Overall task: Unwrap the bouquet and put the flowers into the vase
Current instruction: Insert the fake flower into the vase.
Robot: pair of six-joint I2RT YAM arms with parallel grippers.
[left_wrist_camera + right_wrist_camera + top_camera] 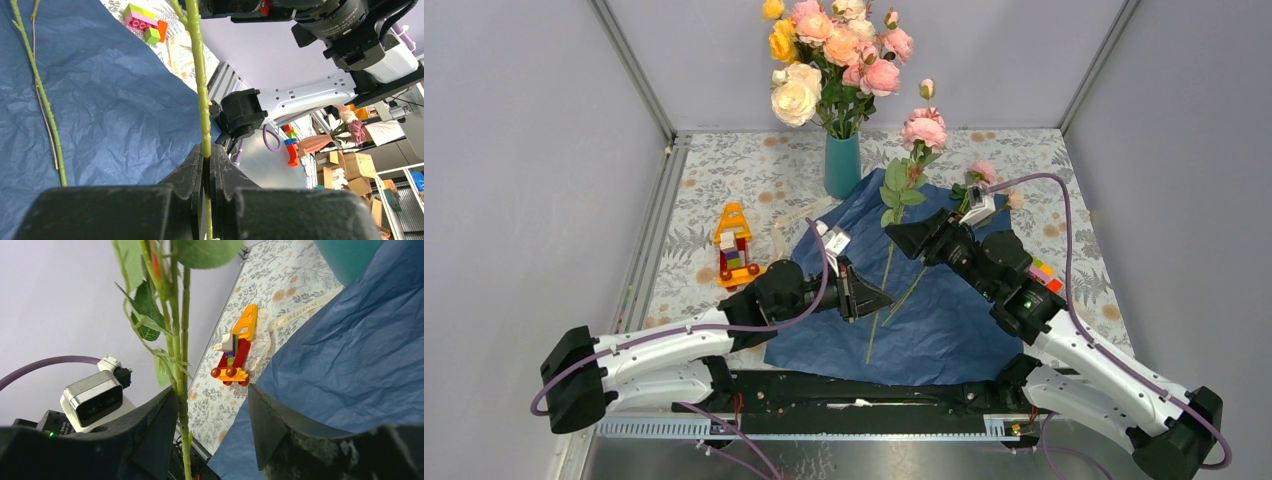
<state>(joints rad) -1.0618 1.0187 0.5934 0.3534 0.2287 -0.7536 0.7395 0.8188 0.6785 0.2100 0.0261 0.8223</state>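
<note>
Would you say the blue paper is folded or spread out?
Spread out: the blue paper lies open on the table, a stem across it.

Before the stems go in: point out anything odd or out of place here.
A toy brick cart stands left of the blue paper, and loose coloured bricks lie right of it; neither belongs with flowers. The vase already holds a large rose bunch.

Teal vase [842, 165] is stuffed with a big mixed rose bunch [829, 50], blue paper [944, 320] spread flat on the bench [724, 180] just in front of it. Pink flowers [924, 130] stand up just right of the vase, left tool [882, 297] and right tool [896, 236] both at their stems, and a toy block car [735, 248] sits front-left of it.
</note>
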